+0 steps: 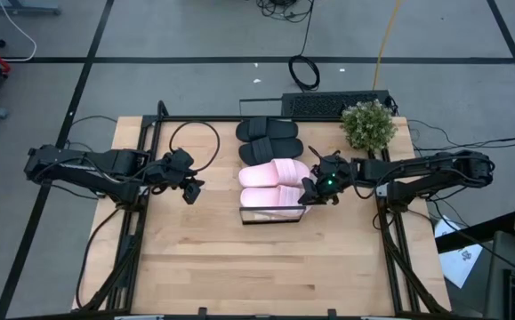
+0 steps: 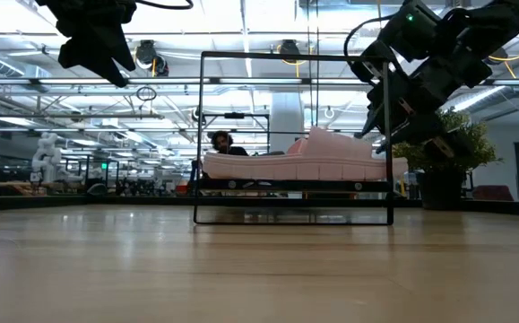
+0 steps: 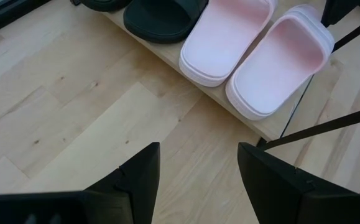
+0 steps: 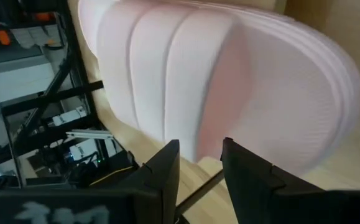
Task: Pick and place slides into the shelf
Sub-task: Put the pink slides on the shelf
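A: Quick one. Where was your right gripper?
B: It sat at the strap end of the pink slides, right by the black frame end of the shelf. In the right wrist view the fingers stood a little apart with nothing between them, and one pink slide lay just ahead of the tips.
A: And your left gripper?
B: Off the slides, over bare table, well to the side of the shelf. Jaws stood about half open, empty. Ahead of its fingers the pink pair lay side by side on the plank, soles down.
A: Black slides?
B: On the same plank, beyond the pink pair from the frame end, just beside them.
A: Anything else?
B: A potted plant stood behind your right arm, and a person showed in the room beyond.
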Controlling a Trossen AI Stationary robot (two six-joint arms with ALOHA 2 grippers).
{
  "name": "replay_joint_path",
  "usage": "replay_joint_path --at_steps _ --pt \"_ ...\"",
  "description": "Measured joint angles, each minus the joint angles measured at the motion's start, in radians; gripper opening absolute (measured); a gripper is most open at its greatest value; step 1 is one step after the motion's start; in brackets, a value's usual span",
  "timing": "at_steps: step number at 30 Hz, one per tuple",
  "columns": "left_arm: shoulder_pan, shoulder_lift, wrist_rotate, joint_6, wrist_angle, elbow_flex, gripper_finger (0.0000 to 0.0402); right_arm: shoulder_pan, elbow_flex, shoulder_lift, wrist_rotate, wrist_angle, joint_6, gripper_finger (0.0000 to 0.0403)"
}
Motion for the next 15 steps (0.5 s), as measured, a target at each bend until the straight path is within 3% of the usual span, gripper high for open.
replay_joint_path --at_steps 15 --pt "0.0 0.0 -0.001 0.002 0.0 0.0 0.0209 0.0 0.0 0.003 0.055 0.038 -0.004 0.0109"
